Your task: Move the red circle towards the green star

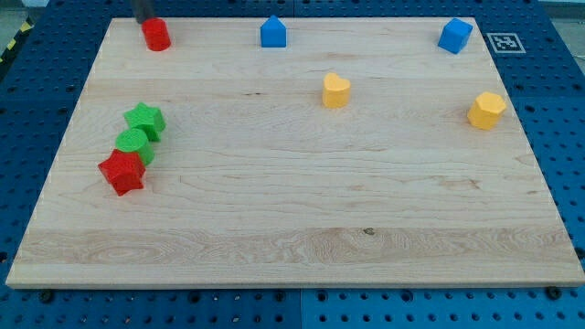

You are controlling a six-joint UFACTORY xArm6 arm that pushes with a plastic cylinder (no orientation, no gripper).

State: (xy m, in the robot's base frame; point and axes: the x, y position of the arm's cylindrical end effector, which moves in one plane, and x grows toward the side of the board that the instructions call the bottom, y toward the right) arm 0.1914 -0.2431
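The red circle (156,34) stands near the board's top left corner. The green star (144,120) lies at the left, well below it. My tip (145,21) is at the view's top edge, touching or just behind the red circle's upper left side; only its lower end shows.
A green circle (134,144) and a red star (122,172) sit just below the green star, touching in a diagonal line. A blue block (272,32) is at top centre, a blue cube (454,36) at top right. A yellow heart (335,90) and a yellow block (486,110) lie to the right.
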